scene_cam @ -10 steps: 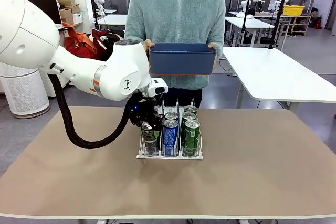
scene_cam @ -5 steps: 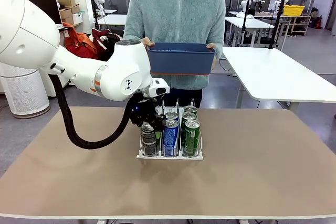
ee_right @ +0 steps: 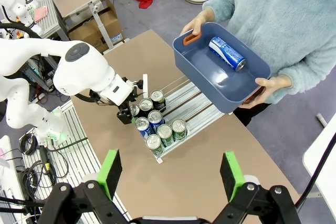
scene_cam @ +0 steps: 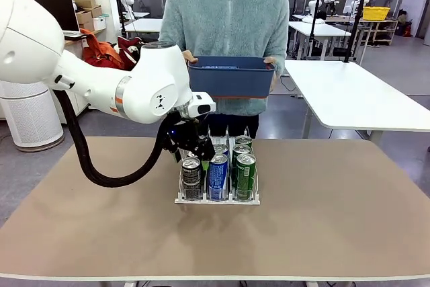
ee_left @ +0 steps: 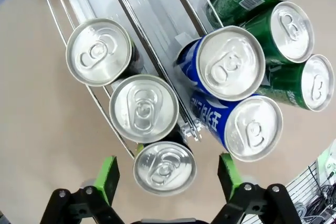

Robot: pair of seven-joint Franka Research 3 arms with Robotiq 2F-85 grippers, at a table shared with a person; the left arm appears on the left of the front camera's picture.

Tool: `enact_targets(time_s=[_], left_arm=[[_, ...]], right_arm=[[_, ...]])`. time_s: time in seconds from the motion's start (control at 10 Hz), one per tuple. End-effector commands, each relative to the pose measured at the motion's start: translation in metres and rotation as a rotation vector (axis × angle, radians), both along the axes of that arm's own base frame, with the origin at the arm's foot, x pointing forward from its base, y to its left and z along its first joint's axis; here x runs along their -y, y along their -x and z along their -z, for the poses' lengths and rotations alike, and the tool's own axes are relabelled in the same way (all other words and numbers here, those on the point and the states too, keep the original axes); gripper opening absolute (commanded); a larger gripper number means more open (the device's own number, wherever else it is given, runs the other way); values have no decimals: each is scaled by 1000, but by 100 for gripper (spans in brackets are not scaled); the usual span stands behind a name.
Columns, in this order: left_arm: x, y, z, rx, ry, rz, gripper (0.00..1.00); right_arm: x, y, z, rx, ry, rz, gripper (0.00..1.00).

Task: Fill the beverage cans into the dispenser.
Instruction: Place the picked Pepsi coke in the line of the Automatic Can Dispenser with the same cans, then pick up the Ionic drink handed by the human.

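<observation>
The left gripper is hovering with jaws spread wide, gripping nothing. A black can is standing just below, between the pads and clear of both, in the left lane of the dispenser. Two more black cans are standing beyond it. Blue-and-white cans are crowding close beside one pad in the middle lane, with green cans farther over. Beyond the gripper, a person is holding a dark blue bin with one blue can lying inside. The right gripper is hanging open and empty, high above the dispenser.
</observation>
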State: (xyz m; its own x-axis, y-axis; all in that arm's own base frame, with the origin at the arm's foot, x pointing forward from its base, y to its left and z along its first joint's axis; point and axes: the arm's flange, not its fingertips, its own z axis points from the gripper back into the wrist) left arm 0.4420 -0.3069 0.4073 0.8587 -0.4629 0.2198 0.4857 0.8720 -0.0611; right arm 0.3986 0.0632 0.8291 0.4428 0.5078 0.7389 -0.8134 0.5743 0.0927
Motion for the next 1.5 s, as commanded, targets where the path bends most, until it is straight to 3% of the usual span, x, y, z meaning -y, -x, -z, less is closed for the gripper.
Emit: enact_targets(time_s=[0.0,0.2,0.3,1.0,1.2,1.4], left_arm=[[-4,16,-6,4,11,-11,100],[-7,24,-16,32,11,-9,100],[-1,9,-10,18,0,0,100],[-1,11,-9,17,-2,1,100],[-9,20,-35,-50,28,89,100],[-31,17,-63,-46,57,151,100]], right_arm=[[1,0,-1,-7,2,-4,100],[1,0,-1,-7,2,-4,100],[1,0,-1,-7,2,-4,100],[1,0,-1,-7,2,-4,100],[1,0,-1,-7,2,-4,100],[1,0,-1,-7,2,-4,100]])
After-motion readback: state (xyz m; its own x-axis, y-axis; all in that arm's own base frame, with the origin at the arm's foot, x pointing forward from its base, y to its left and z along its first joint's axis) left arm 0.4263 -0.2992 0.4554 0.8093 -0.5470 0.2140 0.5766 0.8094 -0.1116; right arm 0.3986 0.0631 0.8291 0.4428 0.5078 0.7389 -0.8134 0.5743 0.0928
